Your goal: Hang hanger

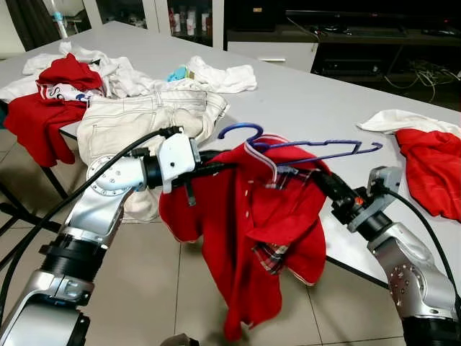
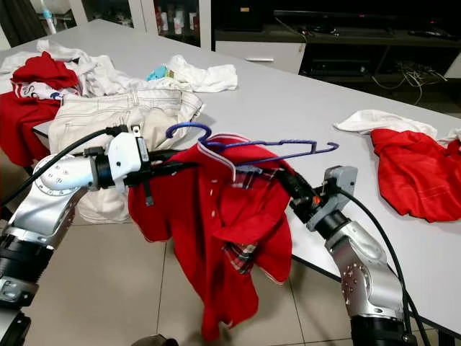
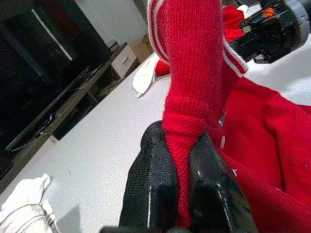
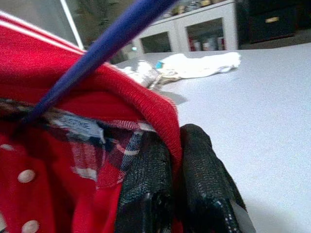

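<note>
A red polo shirt (image 1: 252, 238) with a white-striped collar and plaid lining hangs in the air in front of the table edge, held up between my two grippers. A blue wire hanger (image 1: 310, 148) lies across its neck opening, hook pointing to my left. My left gripper (image 1: 216, 167) is shut on the shirt's collar; in the left wrist view its fingers (image 3: 146, 179) pinch a fold of red knit (image 3: 187, 116). My right gripper (image 1: 324, 184) is shut on the shirt's collar edge (image 4: 160, 114) at the other side, with the blue hanger wire (image 4: 102, 43) just above.
The grey table (image 1: 302, 94) carries a heap of clothes at its far left: beige jeans (image 1: 144, 122), red and white garments (image 1: 65, 79). Another red garment (image 1: 436, 166) with a white one lies at the right. Dark cabinets (image 1: 360, 36) stand behind. Tiled floor (image 1: 144, 288) lies below.
</note>
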